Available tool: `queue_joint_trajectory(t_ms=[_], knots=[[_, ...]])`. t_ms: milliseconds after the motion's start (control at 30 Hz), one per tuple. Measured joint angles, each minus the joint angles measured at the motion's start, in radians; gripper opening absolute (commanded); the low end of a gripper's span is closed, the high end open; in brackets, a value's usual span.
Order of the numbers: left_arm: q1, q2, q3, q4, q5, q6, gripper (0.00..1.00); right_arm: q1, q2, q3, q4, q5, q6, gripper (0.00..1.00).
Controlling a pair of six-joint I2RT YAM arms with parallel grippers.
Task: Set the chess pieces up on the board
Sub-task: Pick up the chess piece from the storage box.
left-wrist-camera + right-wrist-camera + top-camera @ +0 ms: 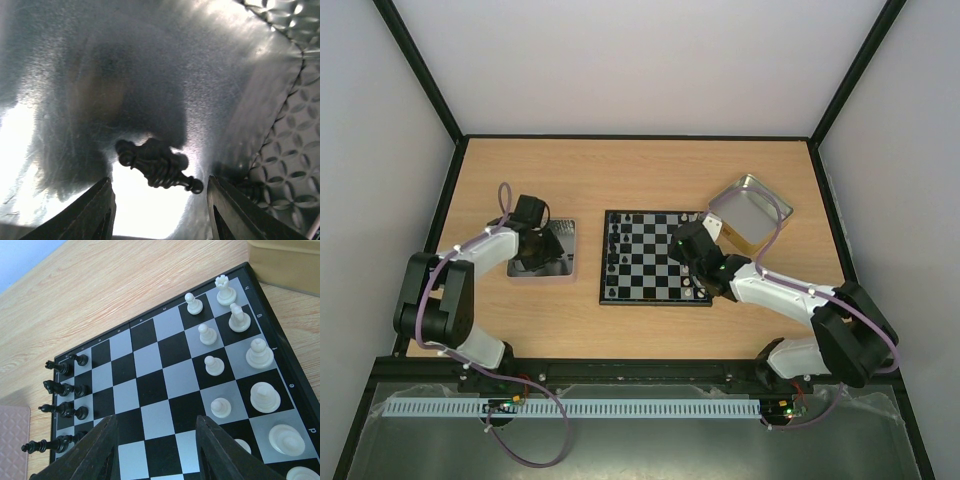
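On the thin black border of the board [150, 390], along the edge beside the white pieces [260, 354], we read small pale letters, one per row: h at the far corner, then g, then e and d nearer the camera. A mark between g and e is too small to read, as are the tiny marks on the adjoining border.

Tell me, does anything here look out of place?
Yes: a black chess piece lies toppled on its side in the metal tray, left of the board, rather than standing on its squares.
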Motion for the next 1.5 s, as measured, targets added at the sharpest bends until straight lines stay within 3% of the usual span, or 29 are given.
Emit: queue_joint_trajectory(t_ms=[567,1067,1300,1500], knots=[[-0.011,0.092,0.065,0.014,-0.049,-0.01,0.25,0.0,0.008,0.0,0.014,-0.005,-0.005,0.41],[-0.026,0.119,0.09,-0.02,-0.072,0.035,0.26,0.0,0.008,0.0,0.014,-0.005,-0.007,0.41],[-0.034,0.119,0.086,-0.017,-0.05,0.034,0.15,0.0,0.007,0.0,0.014,-0.005,-0.007,0.41],[-0.034,0.115,0.086,-0.015,-0.055,0.037,0.13,0.0,0.005,0.0,0.015,-0.014,-0.008,0.41]])
